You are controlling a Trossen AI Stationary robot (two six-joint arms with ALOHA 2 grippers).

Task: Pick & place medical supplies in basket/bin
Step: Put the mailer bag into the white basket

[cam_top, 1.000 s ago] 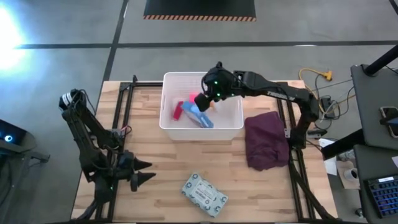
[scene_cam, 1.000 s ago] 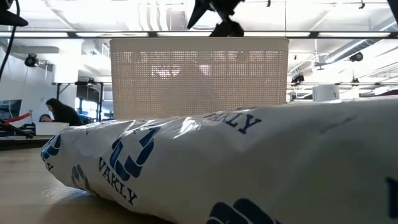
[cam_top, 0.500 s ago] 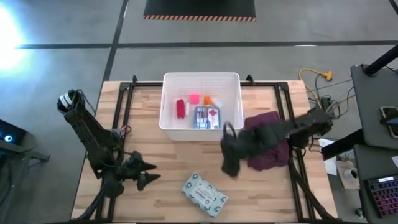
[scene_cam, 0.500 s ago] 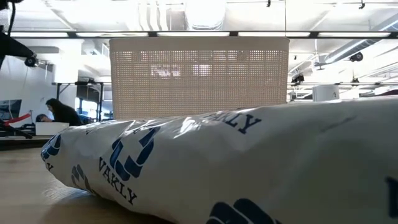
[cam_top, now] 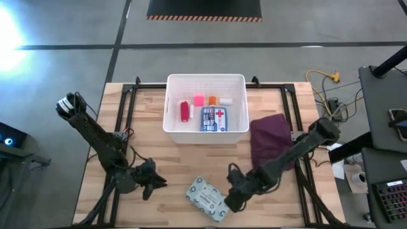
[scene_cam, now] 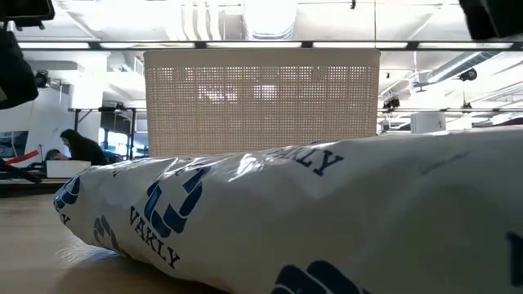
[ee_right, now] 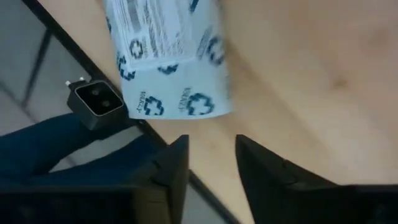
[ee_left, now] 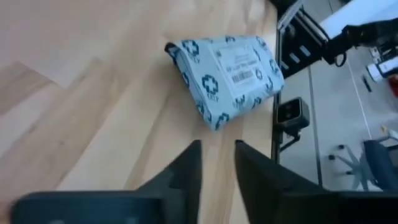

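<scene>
Since the earlier pictures the right gripper (cam_top: 230, 198) has left the bin and swung down to the near edge of the table, and the left gripper (cam_top: 157, 184) has crept a little closer to the packet.

In the right wrist view we see the right gripper's (ee_right: 208, 163) two dark fingers (ee_right: 166, 168) parted with a clear gap, empty, pointed at the grey-white patterned packet (ee_right: 165, 59), whose far end is cut off by the picture's edge and blurred. From above, the gripper sits just beside the packet's (cam_top: 206, 198) right end; we cannot tell whether it touches. In the left wrist view the left gripper's (ee_left: 217, 163) fingers (ee_left: 185, 168) stand apart by a narrow gap, holding nothing, with the packet (ee_left: 225, 73) ahead of them and apart on the bare wood of the table (cam_top: 146, 143).

The white bin (cam_top: 172, 124) stands at the far middle of the table. In it lie the blue first-aid box (cam_top: 213, 119), a red bottle (cam_top: 184, 111), the pink tape roll (cam_top: 199, 100), a small orange piece (cam_top: 213, 100) and a small white piece (cam_top: 226, 100); these last are too small for us to make out further. The maroon cloth (cam_top: 270, 143) lies right of the bin, partly crossed by the right arm.

In the low view the packet (scene_cam: 310, 220) fills most of the picture and hides the bin's (scene_cam: 261, 98) lower wall. A person (scene_cam: 80, 149) shows far off in the room.
</scene>
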